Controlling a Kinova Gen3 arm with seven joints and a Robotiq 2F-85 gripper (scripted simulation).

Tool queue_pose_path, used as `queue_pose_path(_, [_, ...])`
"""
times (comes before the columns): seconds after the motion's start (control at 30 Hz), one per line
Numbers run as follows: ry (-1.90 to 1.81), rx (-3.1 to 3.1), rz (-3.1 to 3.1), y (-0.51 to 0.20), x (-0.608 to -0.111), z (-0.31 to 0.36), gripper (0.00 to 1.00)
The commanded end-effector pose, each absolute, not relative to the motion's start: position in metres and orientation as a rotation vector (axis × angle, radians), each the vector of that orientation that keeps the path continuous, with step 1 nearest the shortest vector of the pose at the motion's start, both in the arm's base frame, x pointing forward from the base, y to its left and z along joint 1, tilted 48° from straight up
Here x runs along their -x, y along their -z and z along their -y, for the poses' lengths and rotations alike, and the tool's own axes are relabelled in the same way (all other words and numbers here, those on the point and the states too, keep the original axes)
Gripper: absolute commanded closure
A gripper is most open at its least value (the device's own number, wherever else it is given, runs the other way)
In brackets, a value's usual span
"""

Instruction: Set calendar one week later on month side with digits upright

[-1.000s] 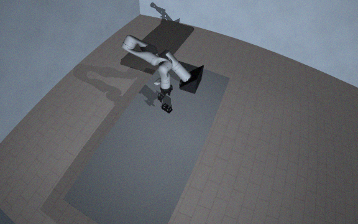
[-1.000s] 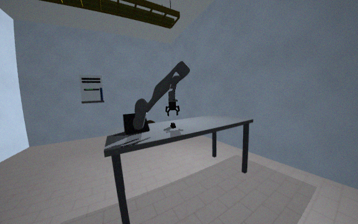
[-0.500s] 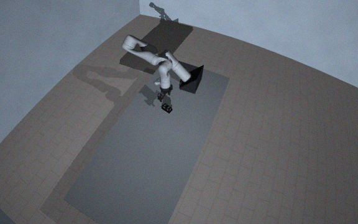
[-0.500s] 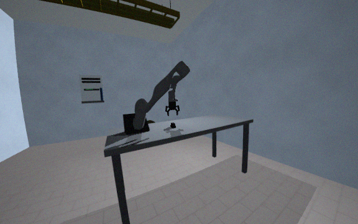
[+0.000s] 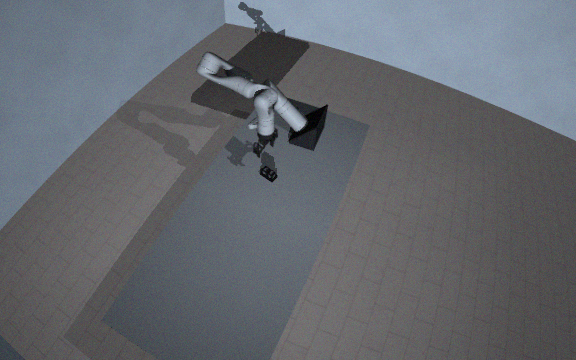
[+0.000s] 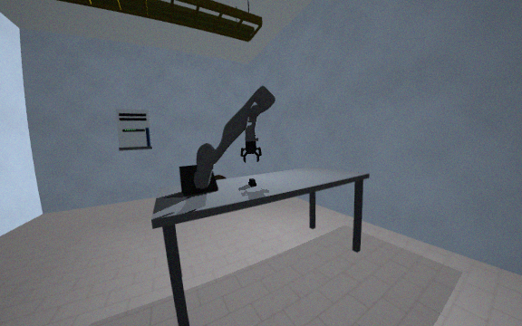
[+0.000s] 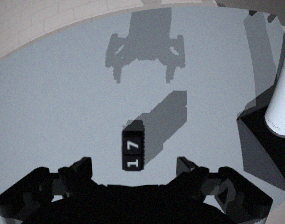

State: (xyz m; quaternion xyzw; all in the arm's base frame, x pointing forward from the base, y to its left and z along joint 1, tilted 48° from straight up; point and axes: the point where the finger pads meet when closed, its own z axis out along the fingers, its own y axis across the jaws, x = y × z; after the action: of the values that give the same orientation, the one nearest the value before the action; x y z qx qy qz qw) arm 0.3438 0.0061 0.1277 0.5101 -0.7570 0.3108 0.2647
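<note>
The small dark calendar (image 7: 133, 148) stands on the grey table, seen from above in the wrist view; its two cubes sit side by side in the tray and their top faces show the white digits 1 and 7. It also shows in the top view (image 5: 268, 173) and as a tiny dark block in the exterior view (image 6: 252, 182). My gripper (image 7: 134, 167) is open wide and empty, hanging well above the calendar with a finger on each side of it in the wrist view. It also shows in the top view (image 5: 264, 145) and in the exterior view (image 6: 251, 156).
The arm's dark base block (image 5: 310, 127) stands on the table close behind the calendar. The table's edge (image 6: 261, 199) runs along the front. A wall panel (image 6: 133, 130) hangs on the far wall.
</note>
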Motion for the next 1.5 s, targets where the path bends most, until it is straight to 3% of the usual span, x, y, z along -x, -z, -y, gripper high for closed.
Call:
queue_pose_path(0.0, [-0.848, -1.389, 2.056, -0.1353, -0.3480, -0.0172, 0.00])
queue_pose_path(1.47, [-0.848, -1.389, 2.056, -0.1427, -0.3488, -0.0253, 0.00])
